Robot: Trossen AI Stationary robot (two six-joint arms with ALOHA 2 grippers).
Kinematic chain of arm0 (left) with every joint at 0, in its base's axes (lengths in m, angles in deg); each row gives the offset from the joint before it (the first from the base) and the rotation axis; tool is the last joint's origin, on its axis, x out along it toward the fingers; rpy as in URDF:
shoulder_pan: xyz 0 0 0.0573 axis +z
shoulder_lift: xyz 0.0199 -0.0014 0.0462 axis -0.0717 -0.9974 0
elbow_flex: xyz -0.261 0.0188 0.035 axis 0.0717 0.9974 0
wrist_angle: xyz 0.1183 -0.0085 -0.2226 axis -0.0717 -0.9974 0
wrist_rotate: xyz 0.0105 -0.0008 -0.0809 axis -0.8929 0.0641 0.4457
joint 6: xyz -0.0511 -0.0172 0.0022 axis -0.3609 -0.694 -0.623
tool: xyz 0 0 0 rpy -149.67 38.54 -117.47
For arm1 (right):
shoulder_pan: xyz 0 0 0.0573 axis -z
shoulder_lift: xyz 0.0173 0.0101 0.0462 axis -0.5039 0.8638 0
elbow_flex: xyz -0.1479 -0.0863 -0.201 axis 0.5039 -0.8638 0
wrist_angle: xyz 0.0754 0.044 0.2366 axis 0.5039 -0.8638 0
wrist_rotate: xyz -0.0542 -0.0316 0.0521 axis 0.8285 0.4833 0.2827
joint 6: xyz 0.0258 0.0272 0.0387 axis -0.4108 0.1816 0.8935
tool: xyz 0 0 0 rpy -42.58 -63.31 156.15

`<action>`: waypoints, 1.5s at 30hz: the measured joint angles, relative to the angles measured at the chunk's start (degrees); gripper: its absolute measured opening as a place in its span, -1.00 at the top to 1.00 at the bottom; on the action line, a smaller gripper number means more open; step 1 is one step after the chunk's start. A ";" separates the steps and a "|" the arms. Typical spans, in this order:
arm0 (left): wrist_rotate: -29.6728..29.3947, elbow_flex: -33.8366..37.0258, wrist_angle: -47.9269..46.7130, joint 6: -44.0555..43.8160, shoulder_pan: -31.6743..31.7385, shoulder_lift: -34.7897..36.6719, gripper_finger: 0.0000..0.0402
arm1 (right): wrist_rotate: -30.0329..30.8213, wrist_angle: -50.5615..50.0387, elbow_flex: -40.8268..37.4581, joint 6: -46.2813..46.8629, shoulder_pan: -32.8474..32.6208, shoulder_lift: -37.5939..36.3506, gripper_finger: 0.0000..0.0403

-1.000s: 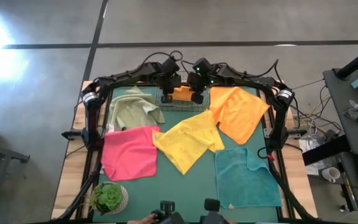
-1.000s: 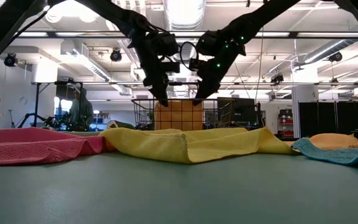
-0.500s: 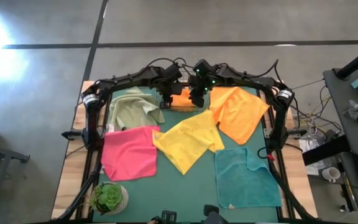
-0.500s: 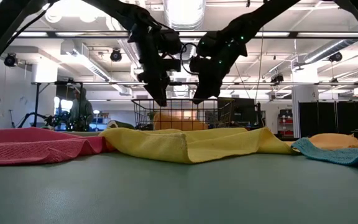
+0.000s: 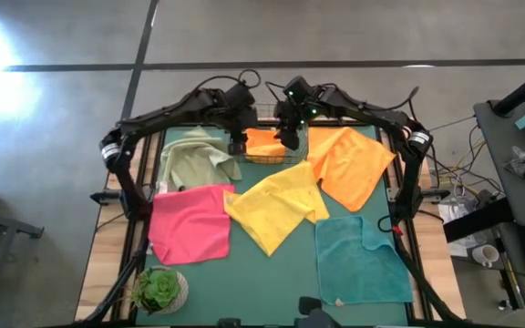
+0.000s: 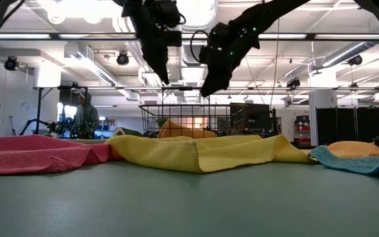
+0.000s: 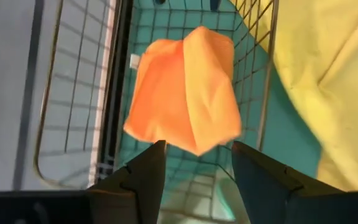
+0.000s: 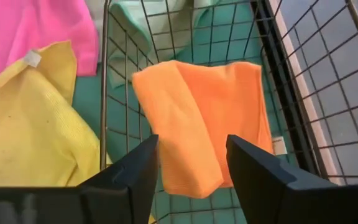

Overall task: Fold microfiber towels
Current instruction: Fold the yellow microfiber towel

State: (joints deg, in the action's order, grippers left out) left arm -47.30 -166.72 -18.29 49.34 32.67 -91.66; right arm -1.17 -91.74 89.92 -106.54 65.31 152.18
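A folded orange towel (image 7: 185, 87) (image 8: 204, 112) lies flat on the floor of the wire basket (image 5: 300, 151) at the far middle of the table. My left gripper (image 7: 194, 146) (image 5: 238, 144) and my right gripper (image 8: 191, 140) (image 5: 289, 139) hover above the basket, both open and with nothing in them. In the low view they hang well over the basket's rim (image 6: 176, 106). On the green mat lie a sage towel (image 5: 194, 164), a pink towel (image 5: 190, 221), a yellow towel (image 5: 281, 205), a second orange towel (image 5: 349, 166) and a teal towel (image 5: 361, 260), all spread loosely.
A potted plant (image 5: 159, 290) stands at the near left corner. The yellow towel's far edge reaches up to the basket's near wall (image 8: 104, 93). Bare mat (image 5: 244, 282) shows along the near middle of the table.
Both grippers have opened and let go of the folded orange towel, which stood upright between them and now lies flat in the basket. Both grippers have then risen clear above the basket.
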 joint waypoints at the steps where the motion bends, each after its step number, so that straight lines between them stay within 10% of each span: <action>1: -0.02 0.60 -0.13 -0.83 -0.15 0.84 0.17 | 0.01 -1.25 0.78 -0.28 0.08 0.00 0.13; 18: -0.11 23.67 8.05 -9.53 -8.87 15.31 0.17 | -2.55 -31.23 6.52 0.11 -3.24 -5.57 0.25; 45: 3.24 41.18 14.03 10.51 -21.16 11.53 0.17 | 9.61 1.14 -23.18 37.28 -39.04 -19.12 0.25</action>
State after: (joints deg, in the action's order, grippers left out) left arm -44.06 -125.54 -4.26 59.85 11.51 -80.13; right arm 8.43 -90.60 66.73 -69.26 26.27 133.05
